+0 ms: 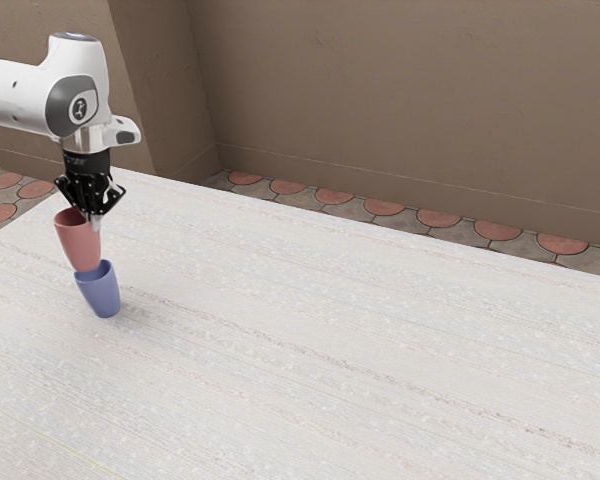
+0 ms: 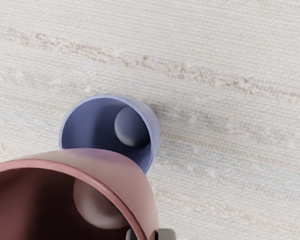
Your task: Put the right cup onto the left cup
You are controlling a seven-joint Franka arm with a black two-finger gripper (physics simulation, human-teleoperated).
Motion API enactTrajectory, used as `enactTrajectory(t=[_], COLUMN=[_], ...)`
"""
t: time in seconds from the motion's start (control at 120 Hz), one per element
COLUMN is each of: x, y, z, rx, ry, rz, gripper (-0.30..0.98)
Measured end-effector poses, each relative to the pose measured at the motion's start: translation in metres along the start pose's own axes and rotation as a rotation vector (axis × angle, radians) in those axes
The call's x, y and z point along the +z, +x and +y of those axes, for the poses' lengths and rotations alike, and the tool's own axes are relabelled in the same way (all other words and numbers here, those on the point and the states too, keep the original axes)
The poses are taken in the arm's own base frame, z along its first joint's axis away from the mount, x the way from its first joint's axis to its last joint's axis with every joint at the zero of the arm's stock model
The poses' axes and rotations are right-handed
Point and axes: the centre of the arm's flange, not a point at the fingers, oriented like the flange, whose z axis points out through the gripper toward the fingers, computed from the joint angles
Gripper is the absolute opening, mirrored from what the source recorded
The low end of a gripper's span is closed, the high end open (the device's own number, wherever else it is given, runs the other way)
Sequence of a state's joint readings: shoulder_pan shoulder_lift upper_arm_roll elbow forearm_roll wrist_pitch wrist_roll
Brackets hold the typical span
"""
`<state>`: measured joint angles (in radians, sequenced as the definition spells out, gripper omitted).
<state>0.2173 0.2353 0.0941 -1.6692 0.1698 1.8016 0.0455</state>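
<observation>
Pale tabletop [image 1: 350, 340] carries the blue cup [image 1: 102, 293], mouth up; at its eleven o'clock in the exterior view, the tool [image 1: 94, 220] pinches the pink cup [image 1: 78, 244] by its rim, likely freeing the base for nesting.

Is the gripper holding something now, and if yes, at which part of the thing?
Yes, the gripper holds the pink cup by its rim, with one finger inside the cup and the other outside its wall.
</observation>
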Motion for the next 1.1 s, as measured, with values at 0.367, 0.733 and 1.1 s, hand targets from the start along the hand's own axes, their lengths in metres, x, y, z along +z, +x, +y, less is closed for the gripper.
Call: enactTrajectory(t=[0.367, 0.733, 1.1], x=[0.008, 0.002, 0.011], y=[-0.004, -0.001, 0.017], z=[-0.001, 0.001, -0.003], rx=[-0.01, -0.008, -0.009], ry=[-0.019, -0.018, -0.018], rz=[-0.011, 0.007, 0.018], gripper=[-0.1, -0.1, -0.1])
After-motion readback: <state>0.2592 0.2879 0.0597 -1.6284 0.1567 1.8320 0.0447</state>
